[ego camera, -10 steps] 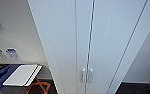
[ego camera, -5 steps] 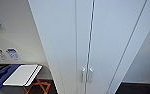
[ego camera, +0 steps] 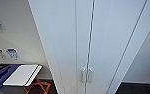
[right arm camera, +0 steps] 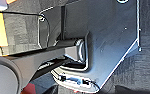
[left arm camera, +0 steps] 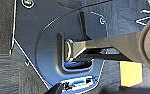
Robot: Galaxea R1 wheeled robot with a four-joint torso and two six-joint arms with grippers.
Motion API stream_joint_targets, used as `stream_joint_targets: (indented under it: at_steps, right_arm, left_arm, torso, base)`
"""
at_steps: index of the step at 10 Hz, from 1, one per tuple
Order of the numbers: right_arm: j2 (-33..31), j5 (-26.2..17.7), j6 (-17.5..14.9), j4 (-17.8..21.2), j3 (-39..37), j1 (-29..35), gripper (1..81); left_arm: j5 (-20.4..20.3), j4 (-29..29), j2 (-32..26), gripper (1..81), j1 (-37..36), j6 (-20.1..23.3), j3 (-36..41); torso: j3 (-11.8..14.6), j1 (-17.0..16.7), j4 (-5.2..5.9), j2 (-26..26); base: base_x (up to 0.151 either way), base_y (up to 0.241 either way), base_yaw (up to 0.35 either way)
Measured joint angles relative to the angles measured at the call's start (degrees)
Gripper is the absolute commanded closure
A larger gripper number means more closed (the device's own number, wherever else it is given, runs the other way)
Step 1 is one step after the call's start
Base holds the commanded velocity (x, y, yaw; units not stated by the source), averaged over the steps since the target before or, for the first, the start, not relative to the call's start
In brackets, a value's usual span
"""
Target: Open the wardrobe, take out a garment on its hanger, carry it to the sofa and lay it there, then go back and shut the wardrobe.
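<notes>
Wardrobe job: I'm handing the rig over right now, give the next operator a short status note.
End effectors: both grippers are open.
Wardrobe: right in front of the head camera, both doors shut, the two handles side by side low at the centre seam.
Done: robot faces the doors.
Left: open it, take the garment on its hanger, lay it on the sofa, return, close the doors.

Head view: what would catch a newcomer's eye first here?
The tall white wardrobe with two flat doors dominates the middle, doors shut, its pair of small silver vertical handles side by side low down. At lower left, a white flat-topped stand on orange crossed legs stands beside it.
</notes>
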Motion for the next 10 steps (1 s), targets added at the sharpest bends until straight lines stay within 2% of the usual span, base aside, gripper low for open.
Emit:
stream_joint_targets:
  at_steps: [6, 10]
  right_arm:
    - [-10.3, -1.0, 0.2, 0.0, 15.6, 5.3, 1.0]
    - [-20.2, -1.6, 0.4, 0.0, 28.5, 11.4, 1.0]
  left_arm:
    - [0.4, -0.1, -10.9, 1.0, -3.3, -0.4, 15.5]
    - [0.8, -0.1, -18.5, 1.0, -6.9, -0.4, 25.3]
  torso:
    - [0.0, 0.0, 0.0, 0.0]
    - [0.0, 0.0, 0.0, 0.0]
  base:
    - [0.0, 0.0, 0.0]
    - [0.0, 0.0, 0.0]
